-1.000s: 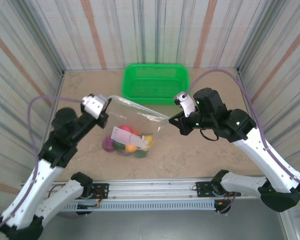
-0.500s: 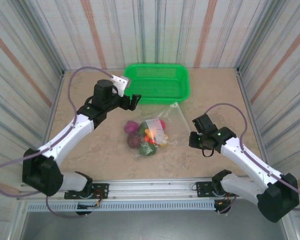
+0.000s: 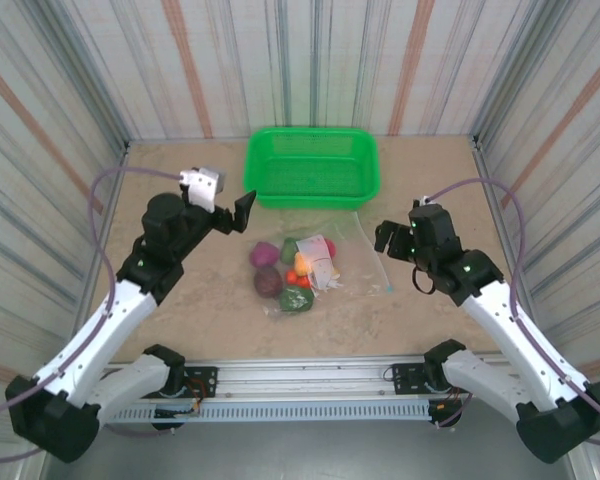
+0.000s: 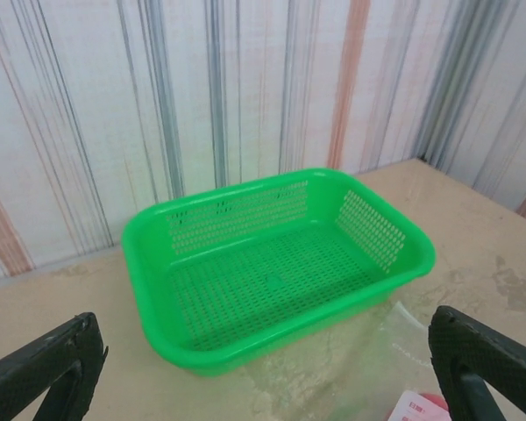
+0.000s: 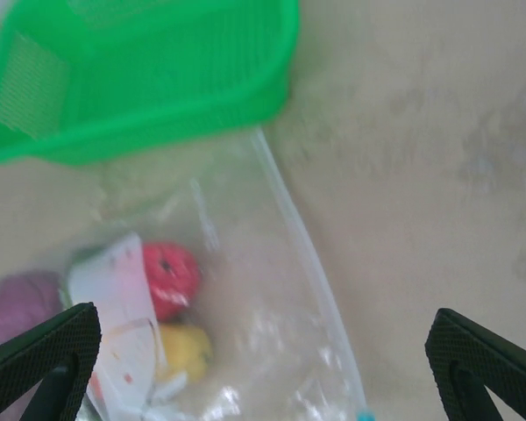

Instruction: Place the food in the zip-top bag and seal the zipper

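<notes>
Beige stone-look table (image 3: 435, 185) carries everything, with the empty green basket (image 3: 310, 197) at the back, its job as the food's source apparently over. Just in front of it the zip-top bag (image 3: 352, 258) lies slumped flat; it is floppy and nothing holds it up. The food (image 3: 283, 272) sits bunched at its left end under the white label, with red, yellow, purple and green pieces pressed together, seemingly all inside, though the film is too clear to be sure of the leftmost purple ones. The left gripper (image 3: 234, 216) hangs over the table near the basket's front-left corner, jaws spread wide and empty. The right gripper (image 3: 396, 240) hovers just beside the bag's right edge, equally wide and holding nothing. Along that edge runs the zipper (image 5: 303, 239), a straight pale strip lying flat. It looks closed, but I cannot tell for certain.
</notes>
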`<action>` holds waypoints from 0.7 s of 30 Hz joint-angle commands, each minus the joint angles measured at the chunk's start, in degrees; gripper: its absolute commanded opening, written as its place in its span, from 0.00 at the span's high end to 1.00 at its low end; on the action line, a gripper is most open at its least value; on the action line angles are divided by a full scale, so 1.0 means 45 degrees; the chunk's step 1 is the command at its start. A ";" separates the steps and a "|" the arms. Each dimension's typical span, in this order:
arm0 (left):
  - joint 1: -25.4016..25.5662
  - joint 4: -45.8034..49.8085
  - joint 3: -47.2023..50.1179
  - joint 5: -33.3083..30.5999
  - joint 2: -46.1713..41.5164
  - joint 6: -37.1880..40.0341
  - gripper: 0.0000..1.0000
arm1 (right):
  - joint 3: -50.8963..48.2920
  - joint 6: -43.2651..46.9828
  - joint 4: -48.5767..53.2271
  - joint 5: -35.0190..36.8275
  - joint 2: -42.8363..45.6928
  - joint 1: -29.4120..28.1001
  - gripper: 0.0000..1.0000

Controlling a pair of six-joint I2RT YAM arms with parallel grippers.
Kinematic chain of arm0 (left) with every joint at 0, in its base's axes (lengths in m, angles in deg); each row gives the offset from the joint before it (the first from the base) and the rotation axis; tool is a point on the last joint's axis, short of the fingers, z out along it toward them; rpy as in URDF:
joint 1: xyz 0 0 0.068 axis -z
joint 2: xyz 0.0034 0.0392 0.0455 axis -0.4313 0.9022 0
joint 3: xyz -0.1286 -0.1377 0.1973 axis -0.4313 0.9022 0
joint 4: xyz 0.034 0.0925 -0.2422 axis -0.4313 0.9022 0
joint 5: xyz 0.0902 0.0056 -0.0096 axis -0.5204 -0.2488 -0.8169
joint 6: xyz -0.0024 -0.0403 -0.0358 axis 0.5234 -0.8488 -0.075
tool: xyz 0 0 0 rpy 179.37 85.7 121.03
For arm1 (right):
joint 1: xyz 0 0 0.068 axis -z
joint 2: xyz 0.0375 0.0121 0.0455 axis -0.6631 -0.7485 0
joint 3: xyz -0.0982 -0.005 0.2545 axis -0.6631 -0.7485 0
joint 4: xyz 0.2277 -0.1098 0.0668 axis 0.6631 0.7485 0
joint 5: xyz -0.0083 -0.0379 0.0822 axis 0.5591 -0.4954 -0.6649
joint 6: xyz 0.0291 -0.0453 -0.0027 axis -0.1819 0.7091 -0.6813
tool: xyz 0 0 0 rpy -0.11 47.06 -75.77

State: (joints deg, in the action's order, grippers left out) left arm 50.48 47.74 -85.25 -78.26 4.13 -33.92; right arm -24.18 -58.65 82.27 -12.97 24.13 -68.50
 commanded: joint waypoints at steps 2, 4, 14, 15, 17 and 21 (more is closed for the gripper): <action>-0.0156 -0.2258 0.2162 0.0075 -0.1191 0.1682 0.01 | -0.1592 0.3025 -0.4309 0.0681 0.1467 0.0054 0.00; -0.0398 -0.1828 0.2458 -0.0797 -0.1271 0.1547 0.01 | -0.2974 0.5062 -0.7217 0.0055 0.2095 0.0054 0.00; -0.2975 -0.3543 0.4558 -0.1895 0.0529 0.2482 0.01 | -0.5104 0.8442 -1.1830 0.2030 -0.1144 0.1510 0.00; -0.3382 -0.3913 0.4872 -0.2142 0.0865 0.1862 0.01 | -0.5452 0.8571 -1.2364 0.2217 -0.1320 0.1841 0.00; -0.4360 -0.4908 0.5636 -0.1669 0.1287 0.0805 0.01 | -0.5868 0.8777 -1.2597 0.1785 -0.1998 0.2670 0.00; -0.5313 -0.5192 0.5708 -0.1084 0.2743 0.0422 0.01 | -0.6644 0.7599 -1.2478 0.0155 -0.2728 0.5082 0.00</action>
State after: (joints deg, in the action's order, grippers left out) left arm 28.49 29.23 -59.62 -84.38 14.34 -29.33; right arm -51.96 -22.93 28.29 -8.42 13.07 -50.88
